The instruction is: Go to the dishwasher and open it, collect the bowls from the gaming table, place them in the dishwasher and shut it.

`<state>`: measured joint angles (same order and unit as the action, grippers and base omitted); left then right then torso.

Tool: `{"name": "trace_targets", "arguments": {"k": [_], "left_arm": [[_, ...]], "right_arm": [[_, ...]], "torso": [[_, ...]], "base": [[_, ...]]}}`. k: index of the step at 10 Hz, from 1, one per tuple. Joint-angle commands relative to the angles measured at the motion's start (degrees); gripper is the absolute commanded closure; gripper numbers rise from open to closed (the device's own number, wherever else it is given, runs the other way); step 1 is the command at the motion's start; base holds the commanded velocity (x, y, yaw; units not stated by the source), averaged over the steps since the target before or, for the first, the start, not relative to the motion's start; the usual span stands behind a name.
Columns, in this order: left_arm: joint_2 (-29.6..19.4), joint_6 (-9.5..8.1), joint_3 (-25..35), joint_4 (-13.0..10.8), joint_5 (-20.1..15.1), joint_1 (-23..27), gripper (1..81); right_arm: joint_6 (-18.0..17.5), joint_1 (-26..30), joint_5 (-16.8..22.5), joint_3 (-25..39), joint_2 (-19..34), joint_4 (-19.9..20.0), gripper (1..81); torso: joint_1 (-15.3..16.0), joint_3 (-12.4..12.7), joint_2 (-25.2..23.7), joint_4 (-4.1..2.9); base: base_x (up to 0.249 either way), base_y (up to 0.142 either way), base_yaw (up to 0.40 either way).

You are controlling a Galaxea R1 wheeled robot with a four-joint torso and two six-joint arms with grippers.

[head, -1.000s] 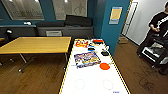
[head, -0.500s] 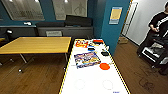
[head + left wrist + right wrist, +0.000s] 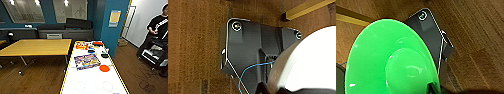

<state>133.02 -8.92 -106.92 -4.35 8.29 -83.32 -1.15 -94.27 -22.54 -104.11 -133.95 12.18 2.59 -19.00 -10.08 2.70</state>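
Observation:
The gaming table (image 3: 92,82), long and white-topped, stretches away right in front of me in the head view. On it lie a colourful board-game box (image 3: 86,61), an orange bowl (image 3: 104,68) right of the box, and a red bowl (image 3: 97,43) at the far end. In the right wrist view a green bowl (image 3: 391,62) hangs large over the wooden floor, with my right gripper (image 3: 432,88) shut on its rim. In the left wrist view a white bowl (image 3: 310,62) hangs the same way, its rim in my left gripper (image 3: 264,87).
A wooden-topped table (image 3: 37,47) stands left of the gaming table. Dark sofas (image 3: 65,31) line the back wall and a blue pillar (image 3: 110,27) rises at the table's far right. A person (image 3: 157,27) stands at a control rig (image 3: 155,53) on the right.

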Motion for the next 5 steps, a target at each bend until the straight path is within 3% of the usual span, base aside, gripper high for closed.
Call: {"name": "trace_targets", "arguments": {"k": [1,2,5], "left_arm": [[0.0,0.31,-1.1,-1.0,-3.3,1.4,81.1],[0.1,0.31,-1.2,-0.9,-3.3,1.4,81.1],[1.1,0.31,-2.0,-0.8,-3.3,1.2,81.1]], "right_arm": [[0.0,0.8,3.3,-0.1,1.9,-1.5,81.1],[0.0,0.9,3.3,-0.4,1.6,-1.5,81.1],[0.1,0.9,3.4,-2.6,0.0,-1.5,81.1]], "torso": [[0.0,2.6,0.0,0.0],[0.0,1.2,0.0,0.0],[-0.1,2.2,-0.1,0.0]], "base": [[0.0,0.0,0.0],[0.0,0.0,0.0],[0.0,0.0,0.0]]}}
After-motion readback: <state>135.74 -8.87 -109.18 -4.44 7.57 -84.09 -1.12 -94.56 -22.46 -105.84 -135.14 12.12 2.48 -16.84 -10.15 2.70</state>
